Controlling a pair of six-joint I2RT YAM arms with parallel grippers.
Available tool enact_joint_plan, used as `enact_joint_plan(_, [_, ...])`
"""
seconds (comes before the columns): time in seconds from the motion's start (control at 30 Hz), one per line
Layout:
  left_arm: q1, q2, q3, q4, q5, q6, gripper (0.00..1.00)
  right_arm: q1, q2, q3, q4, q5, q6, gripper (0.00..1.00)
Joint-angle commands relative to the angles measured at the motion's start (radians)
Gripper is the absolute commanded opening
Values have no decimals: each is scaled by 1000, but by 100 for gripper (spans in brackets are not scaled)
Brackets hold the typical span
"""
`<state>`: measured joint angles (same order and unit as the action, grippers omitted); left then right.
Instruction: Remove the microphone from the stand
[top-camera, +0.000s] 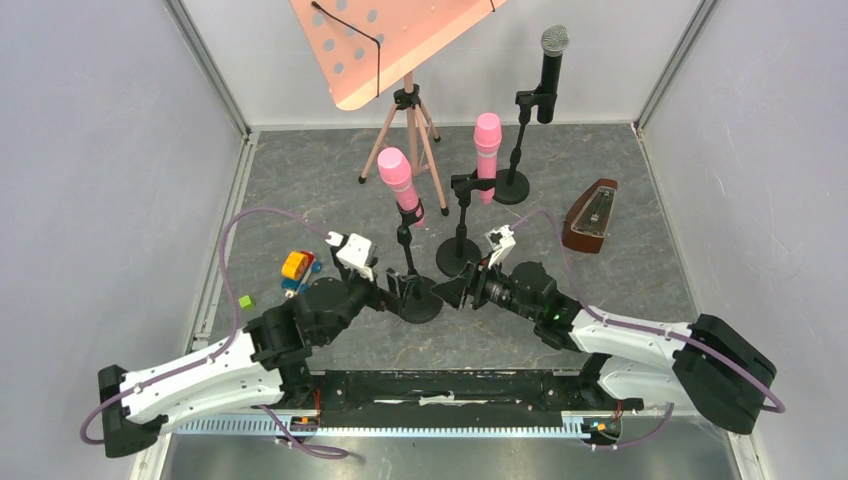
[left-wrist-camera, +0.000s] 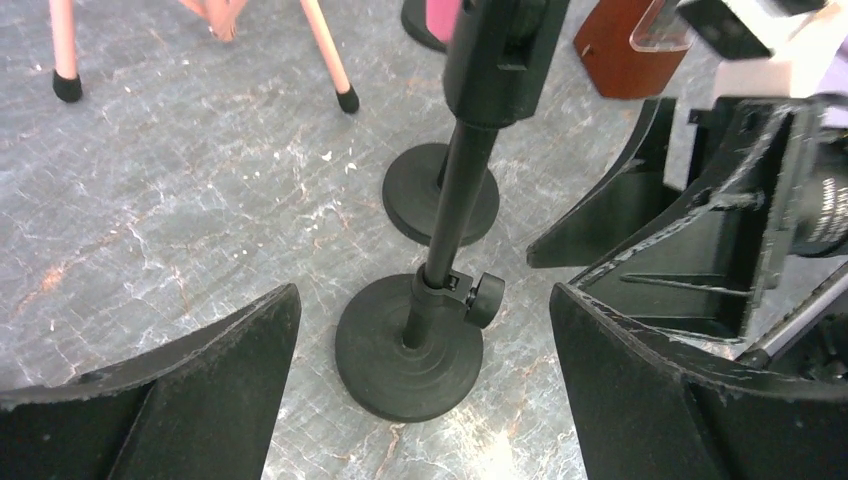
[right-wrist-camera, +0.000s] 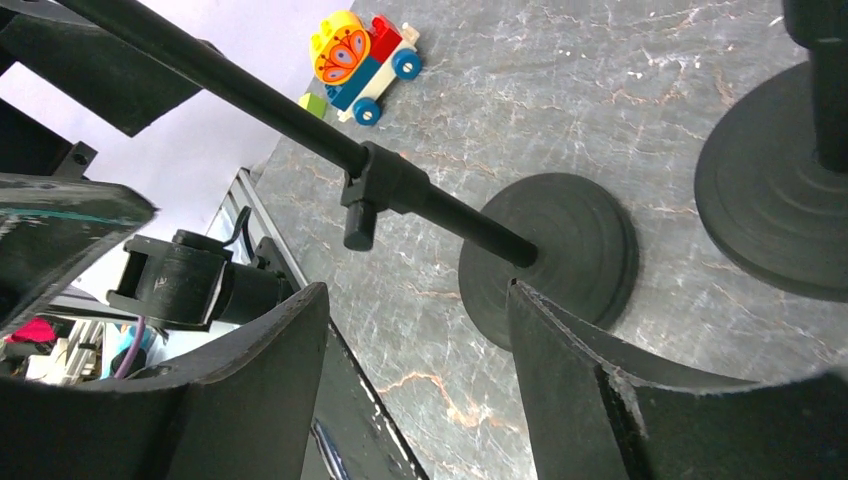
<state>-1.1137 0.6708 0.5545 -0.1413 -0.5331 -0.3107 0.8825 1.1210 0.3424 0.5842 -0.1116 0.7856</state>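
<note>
A pink microphone (top-camera: 397, 180) sits tilted in the clip of the nearest black stand (top-camera: 408, 262), whose round base (left-wrist-camera: 410, 350) rests on the grey floor. My left gripper (top-camera: 399, 290) is up at the pole above that base and open. In the left wrist view its fingers (left-wrist-camera: 200, 390) flank the pole without touching it. My right gripper (top-camera: 453, 291) is just right of the same base, open and holding nothing. In the right wrist view the pole (right-wrist-camera: 300, 130) crosses above its fingers (right-wrist-camera: 590, 380).
A second pink microphone (top-camera: 487, 155) and a black one (top-camera: 552, 70) stand on their own stands behind. A pink music stand (top-camera: 390, 40) on a tripod is at the back, a metronome (top-camera: 590, 215) to the right. A toy train (top-camera: 297, 270) and a green block (top-camera: 246, 301) lie left.
</note>
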Motion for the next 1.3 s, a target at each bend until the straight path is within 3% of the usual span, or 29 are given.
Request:
enact_joint_plan(0.0, [44, -98, -14, -41, 96, 69, 100, 26, 69, 52, 151, 68, 27, 69])
enact_joint_plan(0.3, [69, -129, -1, -117, 91, 61, 100, 56, 215, 147, 223, 51, 25, 67])
enact_joint_plan(0.43, [74, -113, 7, -110, 90, 64, 100, 56, 257, 173, 217, 33, 28, 61])
enact_joint_plan(0.5, [74, -109, 10, -110, 88, 65, 100, 56, 273, 172, 223, 18, 29, 51])
enact_joint_plan(0.77, [82, -94, 18, -124, 95, 70, 100, 55, 290, 173, 215, 6, -4, 41])
enact_joint_plan(0.87, [84, -86, 26, -125, 102, 74, 100, 55, 292, 173, 214, -8, -16, 32])
enact_joint_plan(1.27, [124, -29, 87, -84, 298, 91, 97, 34, 240, 163, 164, -194, -82, 28])
